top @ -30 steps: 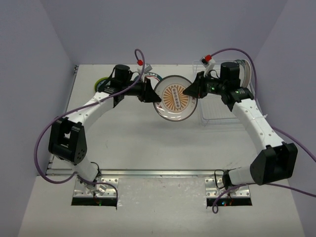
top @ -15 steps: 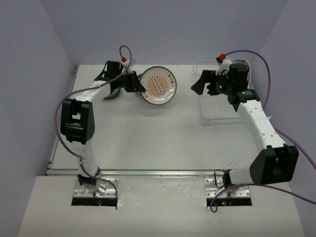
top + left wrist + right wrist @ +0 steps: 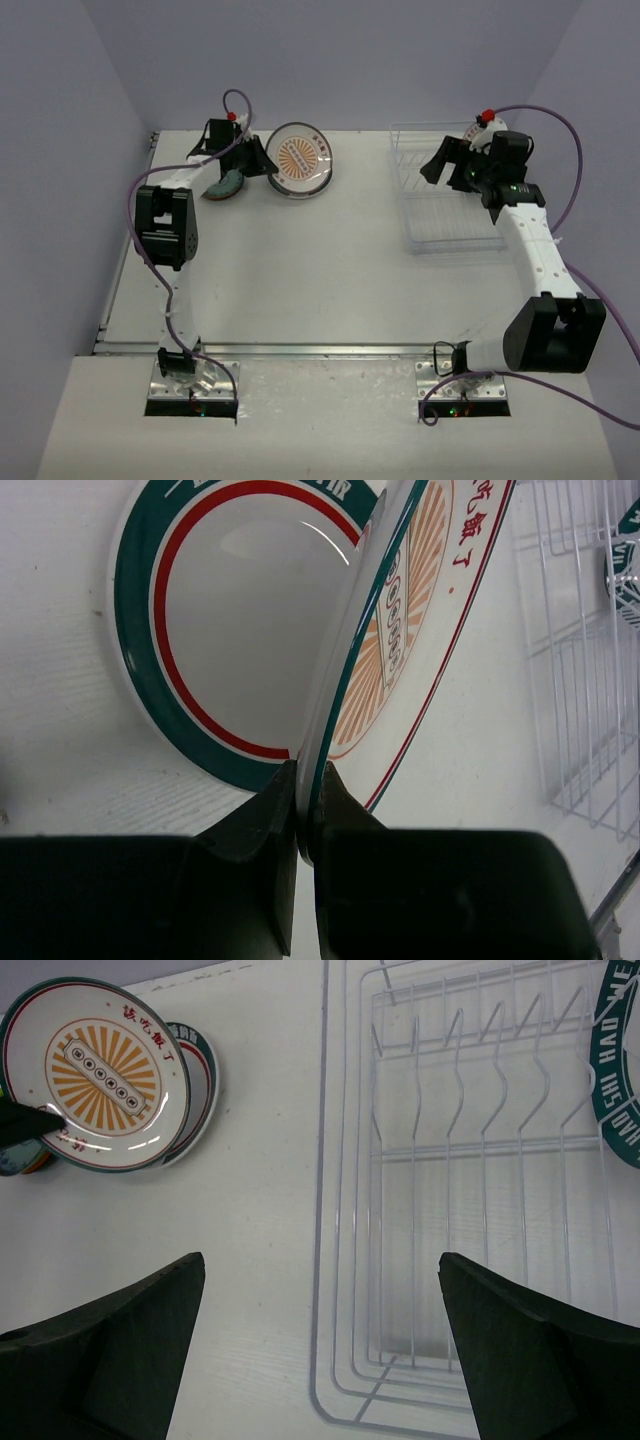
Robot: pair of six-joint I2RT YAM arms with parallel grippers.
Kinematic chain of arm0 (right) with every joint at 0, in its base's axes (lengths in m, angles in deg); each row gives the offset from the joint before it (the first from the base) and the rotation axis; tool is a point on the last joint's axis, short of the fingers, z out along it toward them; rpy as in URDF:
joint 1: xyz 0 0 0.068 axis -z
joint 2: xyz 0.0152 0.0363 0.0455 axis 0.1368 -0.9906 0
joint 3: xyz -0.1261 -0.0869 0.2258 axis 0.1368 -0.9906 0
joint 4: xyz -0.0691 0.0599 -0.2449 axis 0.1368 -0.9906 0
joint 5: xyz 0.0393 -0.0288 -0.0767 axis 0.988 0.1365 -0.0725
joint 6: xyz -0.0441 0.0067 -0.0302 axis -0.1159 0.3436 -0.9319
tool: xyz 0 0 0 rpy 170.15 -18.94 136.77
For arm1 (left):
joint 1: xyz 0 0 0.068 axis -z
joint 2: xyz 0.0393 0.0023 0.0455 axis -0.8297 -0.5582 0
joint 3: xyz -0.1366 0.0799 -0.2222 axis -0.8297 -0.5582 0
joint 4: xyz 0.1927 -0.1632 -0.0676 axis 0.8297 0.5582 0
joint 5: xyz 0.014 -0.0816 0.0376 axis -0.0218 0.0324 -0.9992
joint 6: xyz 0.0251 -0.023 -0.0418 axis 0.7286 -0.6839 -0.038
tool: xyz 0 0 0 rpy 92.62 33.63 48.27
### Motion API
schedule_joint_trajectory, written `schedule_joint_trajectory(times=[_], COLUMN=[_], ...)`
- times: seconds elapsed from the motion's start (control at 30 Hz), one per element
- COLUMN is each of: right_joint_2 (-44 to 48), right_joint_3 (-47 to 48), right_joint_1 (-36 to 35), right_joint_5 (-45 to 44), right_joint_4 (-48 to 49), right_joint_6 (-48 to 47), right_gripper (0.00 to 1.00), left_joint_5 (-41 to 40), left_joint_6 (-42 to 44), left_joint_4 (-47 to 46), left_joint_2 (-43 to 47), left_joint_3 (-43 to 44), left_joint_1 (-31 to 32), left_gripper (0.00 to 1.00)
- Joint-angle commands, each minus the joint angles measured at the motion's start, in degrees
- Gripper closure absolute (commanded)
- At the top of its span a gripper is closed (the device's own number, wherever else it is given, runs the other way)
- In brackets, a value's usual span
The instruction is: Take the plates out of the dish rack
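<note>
The left fingers (image 3: 292, 800) are clamping the sunburst plate (image 3: 420, 600) by its rim, tilting it over a teal-rimmed plate (image 3: 200, 630) lying on the tabletop just beyond them. The right fingers (image 3: 437, 162) are hanging spread apart above the dish rack (image 3: 455, 215), where one lettered plate (image 3: 615, 1060) is waiting; the unloading looks nearly done.

The white worktop (image 3: 300, 280) lies between pale walls; the wire dish rack (image 3: 447, 218) stands on it at the far right, close to the right-hand edge; at the far left, well apart from the rack, a plate with a teal and red rim (image 3: 203, 1085) lies flat, partly hidden by the tilted sunburst plate (image 3: 300, 158); just left of it sits a small stack of plates (image 3: 226, 186), teal and orange showing.
</note>
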Motion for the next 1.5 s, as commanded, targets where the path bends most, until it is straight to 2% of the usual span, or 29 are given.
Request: schedule_joint_trajectory(times=[0.0,0.17,0.23,0.3,0.33,0.4,0.5,0.57,0.63,0.73,0.83,0.93,1.03,1.27,1.47], right_joint_2=[0.95,0.44,0.47,0.53,0.53,0.68,0.98,1.14,1.02,0.15,-1.75,-5.0,-10.14,-20.87,-28.04], right_joint_3=[1.17,1.55,1.47,1.47,1.47,1.62,2.19,2.65,3.42,5.17,7.07,9.7,14.08,24.4,31.42], right_joint_1=[0.86,0.99,0.99,0.99,0.99,1.07,1.08,1.08,1.08,1.08,1.08,1.47,3.5,6.44,6.71], right_joint_5=[-2.79,-2.09,-2.16,-2.5,-2.65,-3.0,-3.95,-4.79,-6.93,-12.09,-18.63,-24.56,-26.18,-26.38,-25.81], right_joint_4=[1.51,1.41,1.43,1.5,1.43,1.49,1.5,1.5,1.5,1.5,2.23,3.4,4.48,4.97,6.15], right_joint_6=[0.28,1.06,1.22,1.08,1.0,0.36,-0.74,-1.73,-4.02,-8.12,-14.86,-19.64,-21.87,-26.31,-29.34], right_gripper=[0.01,0.01,0.01,0.01,0.01,0.01,0.01,0.01,0.01,0.01,0.01,0.04,0.15,0.37,0.46], left_joint_5=[-0.76,-2.62,-2.4,-1.87,-1.85,-2.94,-5.15,-7.37,-12.99,-24.56,-40.63,-48.33,-50.03,-49.45,-47.9], left_joint_6=[-4.04,-5.02,-4.59,-3.48,-3.17,-2.15,-0.36,1.64,3.98,11.94,19.18,24.83,26.19,26.4,26.01], left_joint_4=[-5.79,-5.52,-5.13,-4.17,-3.37,-2.05,-0.25,1.46,3.21,5.58,3.37,-1.04,-1.92,-3.18,-3.05], left_joint_2=[-2.19,-3.69,-3.68,-3.62,-3.21,-1.69,1.03,2.84,6.66,12.19,19.56,25.72,29.56,32.41,32.5], left_joint_3=[3.91,4.25,4.12,4.33,4.47,4.12,3.81,3.79,3.63,2.65,-3.26,-10.26,-13.59,-17.51,-18.69], left_joint_1=[0.12,-0.32,-0.63,-0.7,-0.7,-0.78,-0.69,-0.49,-0.05,3.94,9.06,14.27,17.95,20.22,20.4], left_gripper=[0.95,0.95,0.9,0.75,0.61,0.43,0.34,0.33,0.32,0.31,0.29,0.22,0.2,0.23,0.23])
